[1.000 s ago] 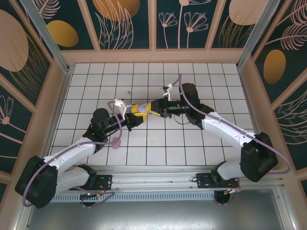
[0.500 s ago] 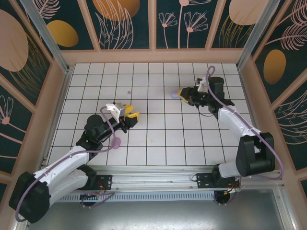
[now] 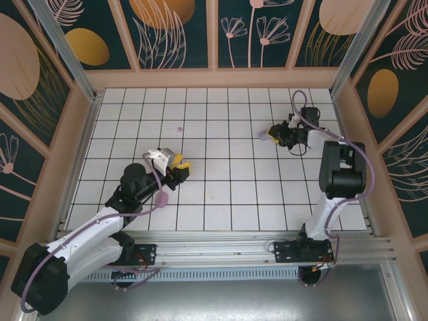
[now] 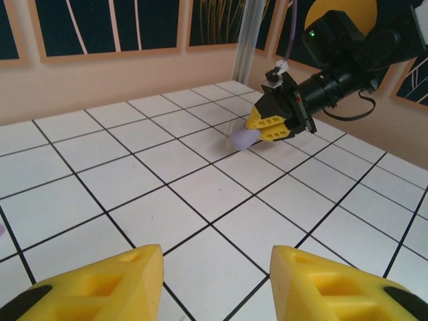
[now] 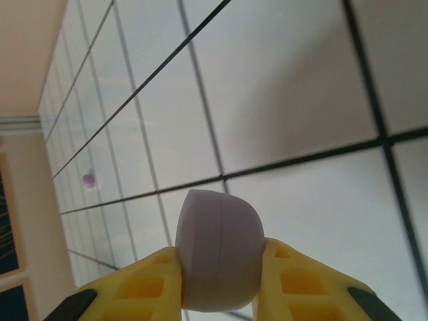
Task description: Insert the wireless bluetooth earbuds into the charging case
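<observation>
The white-and-black left arm [image 3: 100, 224] stretches diagonally forward from its base. Its yellow-fingered left gripper [image 3: 179, 164] is held well above the table, jaws parted with nothing between them. The white-and-black right arm [image 3: 341, 170] is folded up steeply with its wrist pointing leftward. Its yellow-fingered right gripper [image 3: 273, 136] clamps a lavender rounded plastic case [image 5: 217, 251].
</observation>
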{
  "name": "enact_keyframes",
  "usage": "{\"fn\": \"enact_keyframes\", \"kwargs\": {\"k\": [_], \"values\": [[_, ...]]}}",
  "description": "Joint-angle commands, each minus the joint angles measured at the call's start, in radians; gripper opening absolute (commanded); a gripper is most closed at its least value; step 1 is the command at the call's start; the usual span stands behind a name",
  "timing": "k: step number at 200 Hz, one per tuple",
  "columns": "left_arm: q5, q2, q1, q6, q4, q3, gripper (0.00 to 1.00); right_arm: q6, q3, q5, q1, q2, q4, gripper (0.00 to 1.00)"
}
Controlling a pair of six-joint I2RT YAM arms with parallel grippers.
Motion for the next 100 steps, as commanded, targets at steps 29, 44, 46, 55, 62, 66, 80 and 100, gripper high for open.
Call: {"fn": "enact_keyframes", "kwargs": {"k": [29,44,46,55,62,66,80,100], "values": [[-0.039,-0.026,0.002,0.002,-0.005,-0.038,0.44,-0.021,0.136,-0.016,-0.006,0.13,-0.012,0.17],[-0.044,-0.021,0.002,0.0,0.005,-0.047,0.44,-0.03,0.177,-0.003,-0.006,0.168,-0.032,0.19],[-0.045,-0.019,0.003,0.001,0.006,-0.048,0.44,-0.032,0.182,0.0,-0.006,0.173,-0.035,0.19],[-0.048,-0.016,0.002,0.0,0.007,-0.049,0.45,-0.035,0.2,0.009,-0.005,0.19,-0.048,0.2],[-0.05,-0.011,0.002,0.0,0.005,-0.048,0.44,-0.035,0.207,0.016,-0.005,0.198,-0.056,0.22],[-0.052,-0.01,0.002,0.002,0.004,-0.047,0.44,-0.035,0.208,0.02,-0.004,0.199,-0.059,0.23],[-0.067,-0.009,0.002,0.007,-0.003,-0.045,0.45,-0.036,0.206,0.04,-0.002,0.193,-0.067,0.33],[-0.138,-0.019,0.002,0.003,-0.023,-0.045,0.46,-0.048,0.205,0.087,0.003,0.177,-0.09,0.46]]}}
